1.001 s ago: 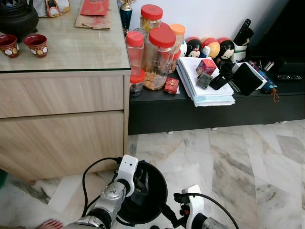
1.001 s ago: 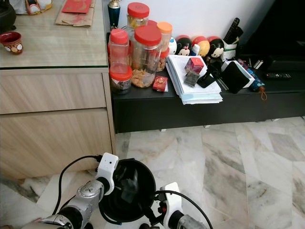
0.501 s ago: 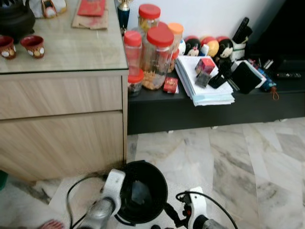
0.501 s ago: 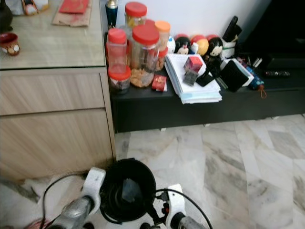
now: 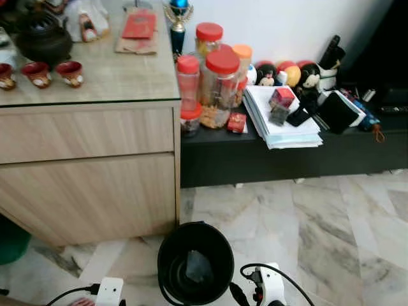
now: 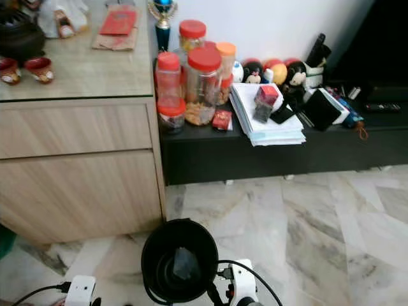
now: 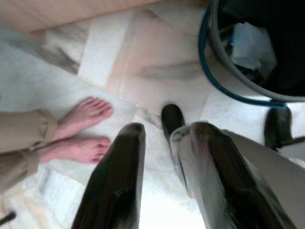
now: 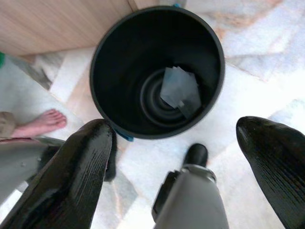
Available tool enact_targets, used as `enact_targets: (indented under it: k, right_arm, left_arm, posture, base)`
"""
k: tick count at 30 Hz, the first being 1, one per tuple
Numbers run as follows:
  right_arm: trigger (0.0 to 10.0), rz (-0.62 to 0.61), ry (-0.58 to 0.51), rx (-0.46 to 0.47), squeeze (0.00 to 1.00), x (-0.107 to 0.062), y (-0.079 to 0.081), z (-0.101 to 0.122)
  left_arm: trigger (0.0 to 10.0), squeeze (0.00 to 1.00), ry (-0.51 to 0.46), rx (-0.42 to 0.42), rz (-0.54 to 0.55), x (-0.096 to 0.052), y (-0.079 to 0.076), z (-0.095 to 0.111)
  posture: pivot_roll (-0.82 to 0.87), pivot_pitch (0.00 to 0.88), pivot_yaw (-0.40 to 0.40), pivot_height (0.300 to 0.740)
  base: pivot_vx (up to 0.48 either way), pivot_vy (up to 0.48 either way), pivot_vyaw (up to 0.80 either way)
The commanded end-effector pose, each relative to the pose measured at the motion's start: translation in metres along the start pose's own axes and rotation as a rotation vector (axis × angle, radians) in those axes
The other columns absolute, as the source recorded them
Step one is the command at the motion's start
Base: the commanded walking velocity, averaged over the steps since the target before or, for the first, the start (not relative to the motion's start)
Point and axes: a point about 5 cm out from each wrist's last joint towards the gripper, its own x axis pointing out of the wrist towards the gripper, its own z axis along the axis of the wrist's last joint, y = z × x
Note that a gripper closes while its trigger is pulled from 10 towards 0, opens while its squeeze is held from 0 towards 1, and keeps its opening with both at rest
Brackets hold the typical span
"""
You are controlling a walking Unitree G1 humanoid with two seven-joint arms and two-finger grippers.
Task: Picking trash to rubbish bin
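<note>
A round black rubbish bin [image 5: 171, 252] stands on the marble floor just in front of me, beside the wooden cabinet. A crumpled grey piece of trash [image 5: 199, 268] lies at its bottom, also seen as the trash [image 8: 178, 90] in the right wrist view. My left gripper [image 7: 166, 130] hangs low beside the bin [image 7: 228, 71], open and empty, its fingers a little apart. My right gripper [image 8: 175, 125] hovers at the near side of the bin [image 8: 124, 71], open wide with nothing between its fingers.
A person's bare feet [image 7: 81, 129] stand on the floor close to the bin's left. The wooden cabinet [image 5: 89, 166] rises on the left. A low black shelf [image 5: 287, 156] with jars, papers and toys runs along the wall. A green object [image 5: 9, 239] sits at far left.
My left arm has pulled back from over the bin and dropped toward the frame's bottom edge. The trash piece now lies in the bin. The camera has shifted a little.
</note>
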Motion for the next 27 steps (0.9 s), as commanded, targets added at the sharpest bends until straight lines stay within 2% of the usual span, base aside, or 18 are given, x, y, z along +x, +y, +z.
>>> enact_targets:
  k: [1, 10, 27]
  right_arm:
    - [10.0, -0.042, 0.034, 0.007, 0.0, -0.006, -0.008, -0.012]
    - [10.0, -0.063, 0.047, 0.019, 0.0, -0.008, -0.013, -0.017]
    - [10.0, -0.066, 0.058, 0.019, 0.0, -0.008, -0.011, -0.02]
  left_arm:
    - [10.0, 0.0, 0.093, -0.001, -0.005, -0.006, -0.005, -0.022]
    - [10.0, 0.0, 0.092, -0.015, 0.011, -0.004, -0.003, -0.018]
    - [10.0, 0.0, 0.077, -0.021, 0.001, -0.001, -0.005, -0.01]
  posture:
    - [0.12, 0.089, -0.094, 0.74]
    - [0.12, 0.038, -0.09, 0.74]
    - [0.12, 0.007, -0.093, 0.74]
  base:
    - [0.0, 0.0, 0.0]
    - [0.0, 0.0, 0.0]
    - [0.0, 0.0, 0.0]
